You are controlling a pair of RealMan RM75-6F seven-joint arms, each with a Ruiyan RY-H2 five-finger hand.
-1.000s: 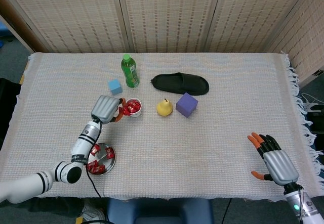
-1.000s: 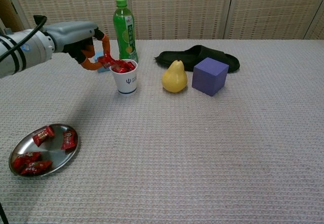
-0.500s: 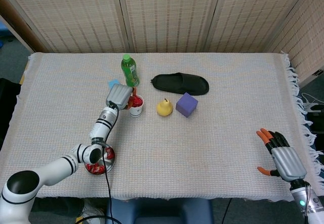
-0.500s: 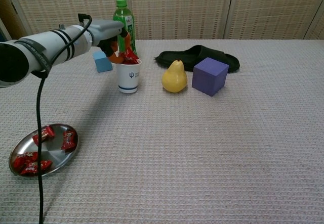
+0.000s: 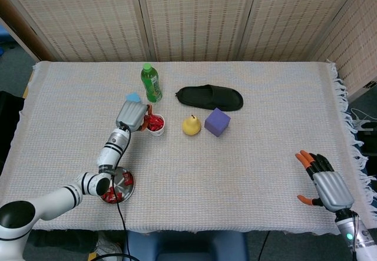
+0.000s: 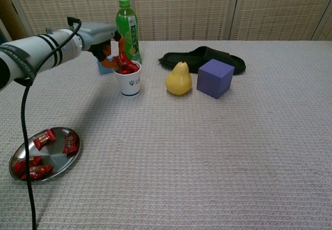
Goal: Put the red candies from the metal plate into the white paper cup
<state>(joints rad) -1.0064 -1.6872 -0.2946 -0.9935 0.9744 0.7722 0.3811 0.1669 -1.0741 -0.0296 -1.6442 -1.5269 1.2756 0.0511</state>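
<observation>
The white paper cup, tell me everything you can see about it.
The white paper cup stands upright on the cloth-covered table, left of the yellow pear. It has a small dark logo on its side and is heaped with red candies. The left hand hovers at its rim, orange fingers over the candies.

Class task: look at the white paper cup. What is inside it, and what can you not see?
Red candies heap above the white paper cup rim, beside the left hand. The cup's wall hides how many lie deeper.
</observation>
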